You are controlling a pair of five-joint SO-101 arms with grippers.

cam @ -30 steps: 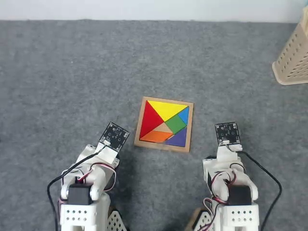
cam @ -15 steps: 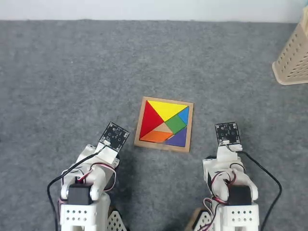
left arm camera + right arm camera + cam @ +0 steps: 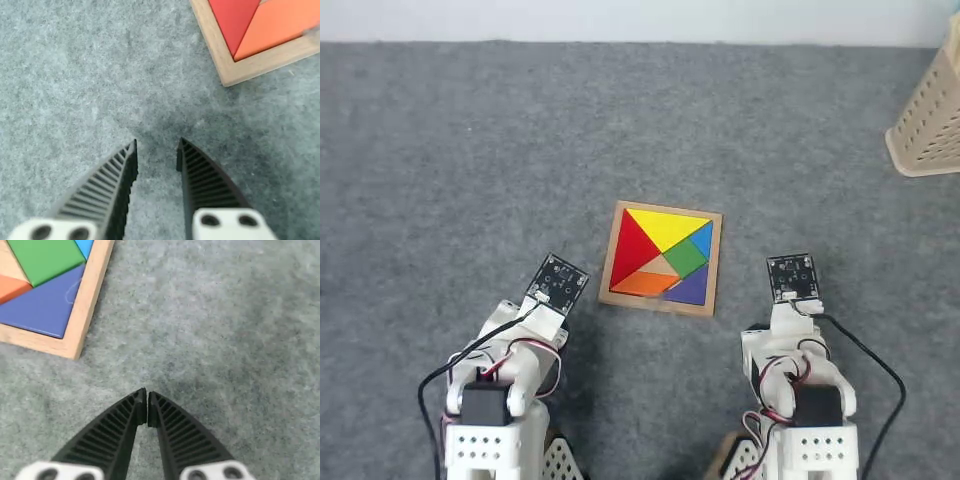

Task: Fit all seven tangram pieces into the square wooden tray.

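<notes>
Grey felt desk (image 3: 470, 150). Your left jaws hang just over it, narrowly parted and holding nothing. Your right jaws are pinched tip to tip, also holding nothing.

The tray (image 3: 265, 61) sits mid-desk, ahead of both and between them. Its near-left corner is ahead and inward of the left jaws, its near-right corner ahead and inward of the right jaws. The right side looks slightly nearer in the high view. It's square, so there's no long axis, and it sits a little askew to the desk edges.

Count:
- One tray.
- Seven pieces inside: red triangle (image 3: 632, 250), orange piece (image 3: 642, 284), violet-blue triangle (image 3: 690, 288), tan triangle (image 3: 663, 265), green piece (image 3: 685, 257), yellow triangle (image 3: 668, 228), light-blue triangle (image 3: 703, 240).

You likely have the fit done; can't tell whether the orange piece lies flush.

One slotted basket (image 3: 930, 110) at the far right edge.
</notes>
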